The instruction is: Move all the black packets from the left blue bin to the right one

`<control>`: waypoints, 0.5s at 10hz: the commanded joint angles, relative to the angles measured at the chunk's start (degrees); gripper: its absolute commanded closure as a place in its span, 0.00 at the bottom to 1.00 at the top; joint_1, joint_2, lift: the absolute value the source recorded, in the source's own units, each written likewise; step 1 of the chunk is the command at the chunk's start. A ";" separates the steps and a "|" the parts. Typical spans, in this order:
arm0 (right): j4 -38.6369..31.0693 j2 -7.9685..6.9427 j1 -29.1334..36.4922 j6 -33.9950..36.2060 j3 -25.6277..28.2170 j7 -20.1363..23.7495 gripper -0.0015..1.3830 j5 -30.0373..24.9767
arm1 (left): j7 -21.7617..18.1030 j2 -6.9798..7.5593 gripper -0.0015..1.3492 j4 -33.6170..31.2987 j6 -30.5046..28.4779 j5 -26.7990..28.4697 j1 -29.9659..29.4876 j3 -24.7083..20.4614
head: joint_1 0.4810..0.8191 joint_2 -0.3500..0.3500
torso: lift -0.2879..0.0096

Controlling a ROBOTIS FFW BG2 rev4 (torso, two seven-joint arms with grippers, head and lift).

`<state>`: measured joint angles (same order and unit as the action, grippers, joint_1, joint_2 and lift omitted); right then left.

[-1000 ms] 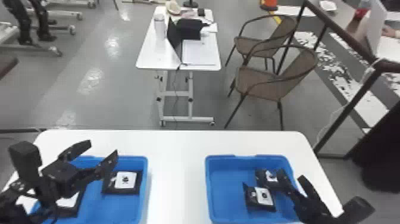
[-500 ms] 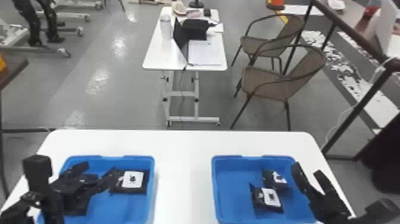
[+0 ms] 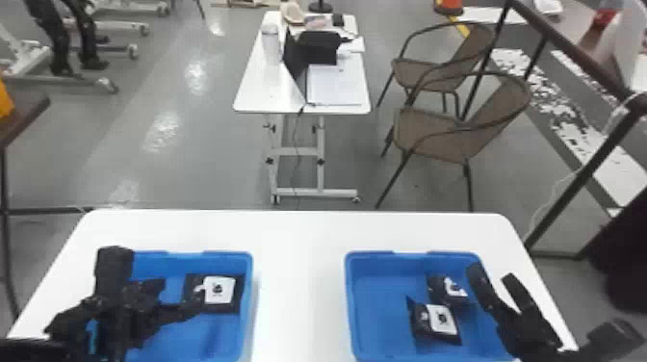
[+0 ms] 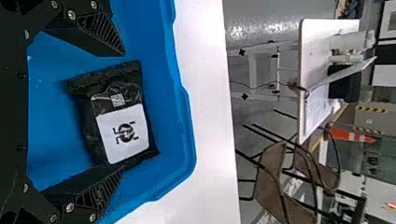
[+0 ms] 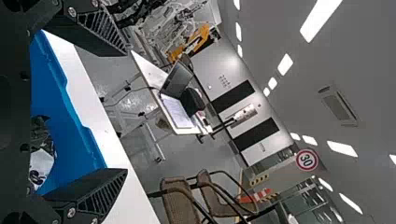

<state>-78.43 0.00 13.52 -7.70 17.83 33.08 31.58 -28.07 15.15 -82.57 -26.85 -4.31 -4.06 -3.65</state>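
Observation:
My left gripper (image 3: 179,297) is over the left blue bin (image 3: 249,284), its fingers apart beside a black packet with a white label (image 3: 219,290). In the left wrist view the open left gripper (image 4: 123,111) has its fingers on either side of that black packet (image 4: 123,130), which lies flat on the bin floor near a corner. The arm hides much of this bin's left part. In the right blue bin (image 3: 350,308) lie two black packets, one (image 3: 435,322) nearer and one (image 3: 448,290) behind it. My right gripper (image 3: 492,272) stands open at that bin's right side; the open right gripper (image 5: 126,112) holds nothing.
Both bins stand on a white table (image 3: 301,240), with a bare strip between them. Beyond its far edge are another white table (image 3: 284,98) with a laptop, and brown chairs (image 3: 433,137). A dark railing (image 3: 585,168) rises at the right.
My left gripper has lowered and shifted right toward the labelled packet, its fingers still apart. The right gripper has drawn slightly away from the packets in its bin. The head view has shifted a little.

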 commanded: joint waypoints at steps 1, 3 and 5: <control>0.12 -0.05 0.01 0.23 0.01 0.06 0.10 0.24 | -0.50 -1.62 0.13 3.82 -2.59 2.38 2.66 -0.13 | 0.63 0.44 | 0.97; -0.05 -0.05 0.19 0.32 0.01 0.14 0.10 0.32 | -1.11 -1.53 0.13 9.80 -1.18 3.00 6.00 2.16 | 0.63 0.44 | 0.97; -0.14 -0.05 0.01 0.41 0.10 0.32 0.10 0.32 | -3.84 -0.30 0.13 18.68 2.86 2.38 11.45 6.29 | 0.63 0.42 | 0.97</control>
<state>-78.58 0.00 13.66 -7.33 17.87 33.37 31.91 -31.90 14.48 -65.82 -24.63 -2.07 5.98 1.36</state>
